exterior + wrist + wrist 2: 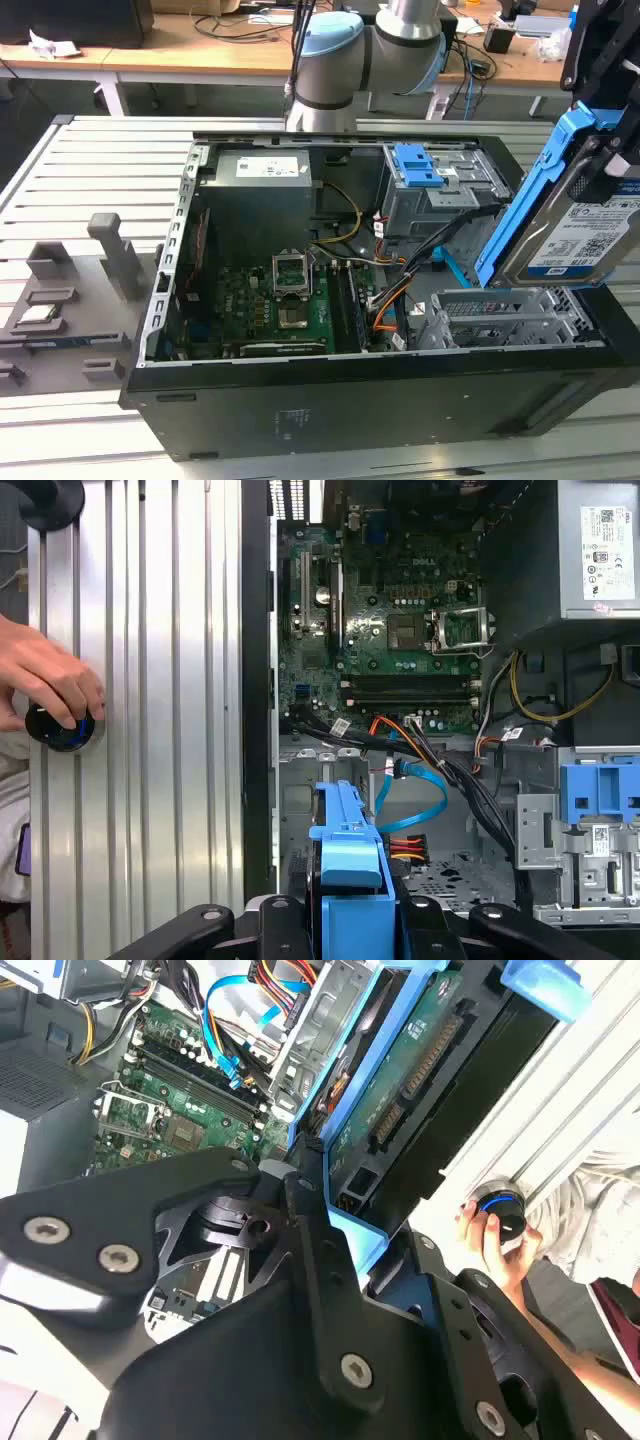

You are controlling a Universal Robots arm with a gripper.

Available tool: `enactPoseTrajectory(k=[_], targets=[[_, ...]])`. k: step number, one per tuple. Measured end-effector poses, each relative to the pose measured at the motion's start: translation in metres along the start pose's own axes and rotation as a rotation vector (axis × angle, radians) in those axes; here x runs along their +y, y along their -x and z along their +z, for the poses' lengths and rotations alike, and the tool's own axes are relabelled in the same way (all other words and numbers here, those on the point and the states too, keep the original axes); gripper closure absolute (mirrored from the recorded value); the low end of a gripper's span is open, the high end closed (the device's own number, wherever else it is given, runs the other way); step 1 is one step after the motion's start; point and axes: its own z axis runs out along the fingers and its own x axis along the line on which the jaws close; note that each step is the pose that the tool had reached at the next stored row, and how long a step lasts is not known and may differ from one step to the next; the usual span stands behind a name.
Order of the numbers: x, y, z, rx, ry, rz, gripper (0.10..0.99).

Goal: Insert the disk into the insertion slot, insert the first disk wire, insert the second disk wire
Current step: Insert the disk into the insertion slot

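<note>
My gripper (600,140) is shut on the disk (580,235), a silver-grey drive with a barcode label in a bright blue bracket (530,190). The disk hangs tilted over the exterior view's right end of the open computer case. Just below it lies the insertion slot (500,318), a low cage of perforated silver metal. In both wrist views the black fingers (310,1210) clamp the blue bracket (350,870). The first disk wire (405,845), a red-orange-black bundle, lies loose in the case beside the slot. The second disk wire (425,790), a flat light-blue cable, loops next to it.
A taller grey cage with a blue latch (430,185) stands behind the slot. The motherboard (270,300) and power supply (265,170) fill the case's other end. Grey fixtures (110,260) sit on the slatted table. A person's hand (50,690) rests on a black knob (62,728).
</note>
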Motion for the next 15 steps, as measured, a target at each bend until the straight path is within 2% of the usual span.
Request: enactPoseTrajectory(k=[10, 15], targets=[[-0.0004, 0.0001, 0.0144, -0.0001, 0.000, 0.000, 0.718], [-0.0006, 0.0001, 0.0188, -0.0001, 0.000, 0.000, 0.718]])
